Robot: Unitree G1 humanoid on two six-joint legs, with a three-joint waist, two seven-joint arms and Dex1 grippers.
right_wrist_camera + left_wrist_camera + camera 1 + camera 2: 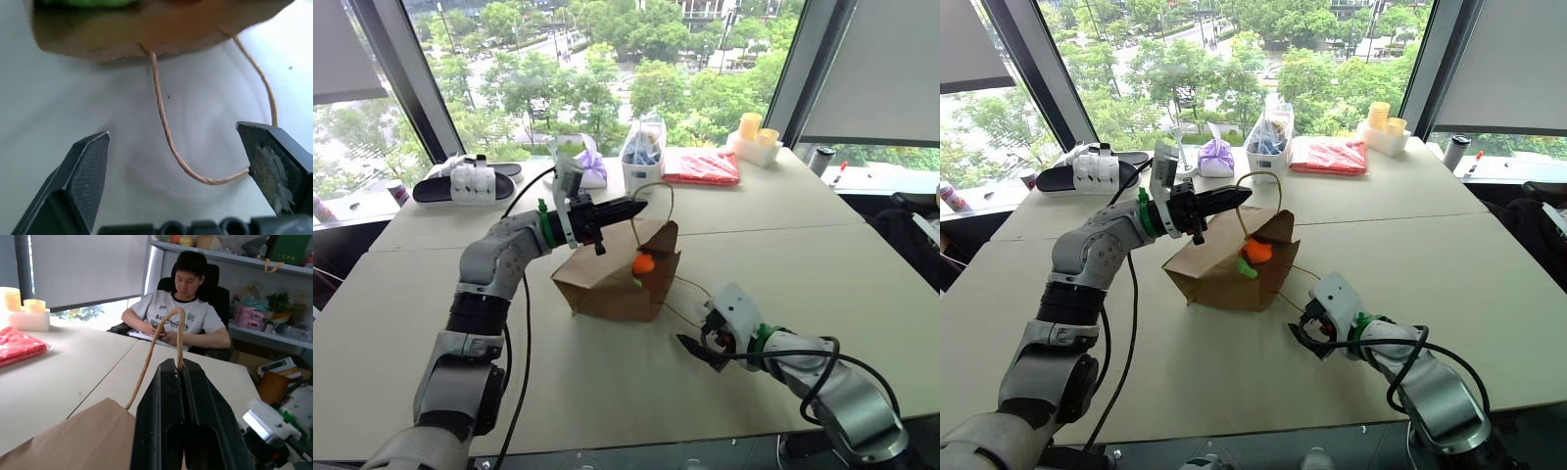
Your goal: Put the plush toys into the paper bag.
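Note:
The brown paper bag (607, 284) lies on the table with its mouth turned toward my right side. An orange plush toy (643, 263) and a green plush toy (636, 283) sit in that mouth. My left gripper (636, 209) hovers above the bag, shut on the upper string handle (166, 328), which loops up out of the closed fingers (161, 421). My right gripper (178, 161) is low over the table just in front of the bag, open and holding nothing. The lower string handle (168, 142) lies on the table between its fingers.
Along the far edge stand a white container with blue contents (643, 157), a purple pouch (592, 166), a red packet (702, 166), yellow cups (756, 132) and black-and-white slippers (465, 181). A person (178, 318) sits beyond the table's right end.

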